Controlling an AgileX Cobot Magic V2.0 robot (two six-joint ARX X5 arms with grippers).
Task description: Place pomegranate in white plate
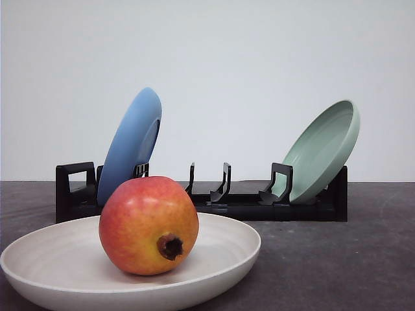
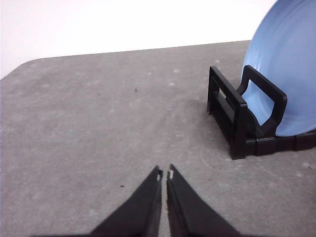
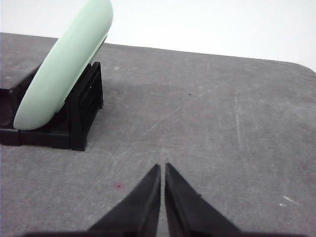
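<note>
Pomegranate [image 1: 148,225] rests inside the white plate [image 1: 45,259] at lower left, so both grippers [image 2: 164,176] [image 3: 162,168] hang closed and empty.

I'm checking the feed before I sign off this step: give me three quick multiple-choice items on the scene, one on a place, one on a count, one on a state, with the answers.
1. Where is the pomegranate?
A. In the white plate
B. In the black rack
C. On the bare table

2. How many plates stand in the rack?
A. One
B. Two
C. Three

3. How are the two grippers?
A. Both shut, holding nothing
B. Left holds the fruit
C. Both wide open

Answers:
1 A: the pomegranate rests inside the white plate.
2 B: the blue plate and the pale green plate lean in the black rack.
3 A: the left gripper and the right gripper show their fingertips together over bare table.
</note>
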